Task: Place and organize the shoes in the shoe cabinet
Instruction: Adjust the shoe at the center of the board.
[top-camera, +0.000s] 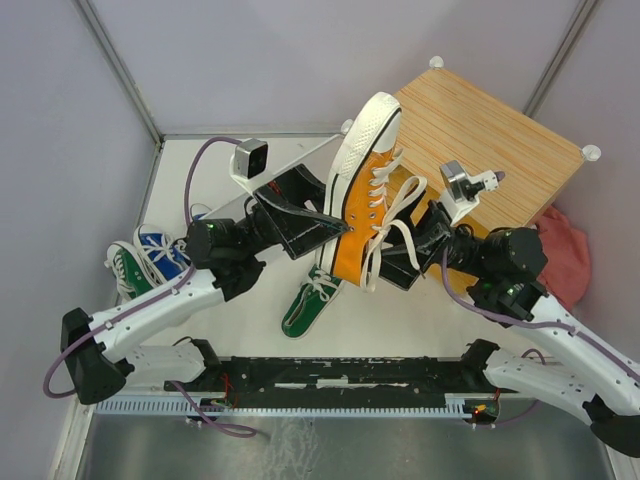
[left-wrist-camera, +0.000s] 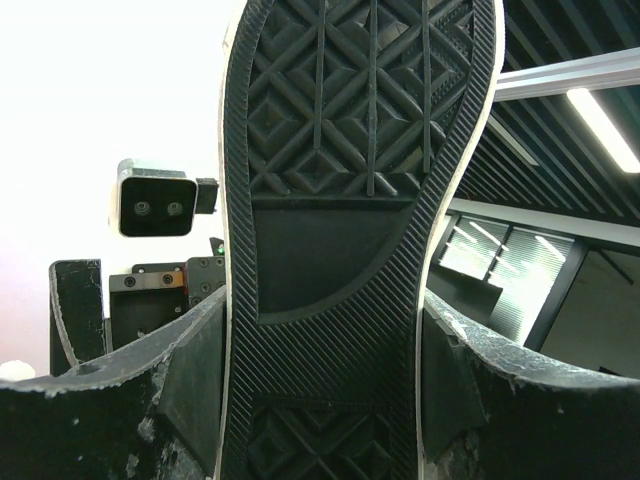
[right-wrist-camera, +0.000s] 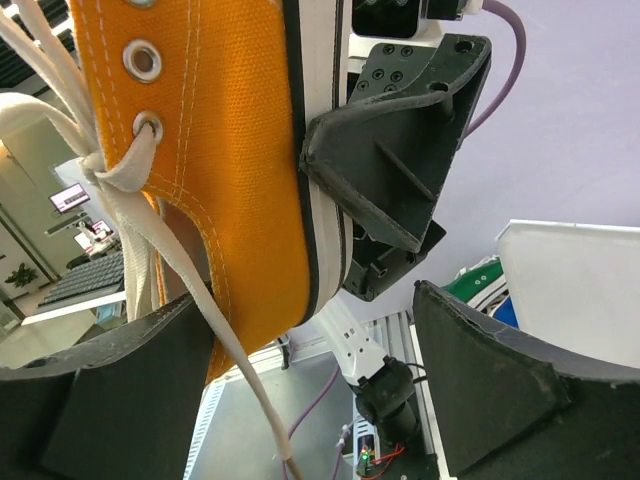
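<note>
An orange shoe (top-camera: 365, 195) with a white sole and loose white laces hangs in the air, toe toward the shoe cabinet (top-camera: 500, 150). My left gripper (top-camera: 318, 226) is shut on it, its fingers pressed to both edges of the black tread (left-wrist-camera: 330, 250). My right gripper (top-camera: 405, 250) stands open by the shoe's lace side. In the right wrist view the orange canvas (right-wrist-camera: 230, 150) lies against one finger (right-wrist-camera: 100, 400), with a wide gap to the other. A green shoe (top-camera: 310, 305) lies on the table below.
A green shoe (top-camera: 125, 268) and a blue shoe (top-camera: 160, 250) sit by the left wall. A pink cloth (top-camera: 565, 255) lies to the right of the cabinet. A white panel (top-camera: 280, 160) lies on the floor behind the left arm.
</note>
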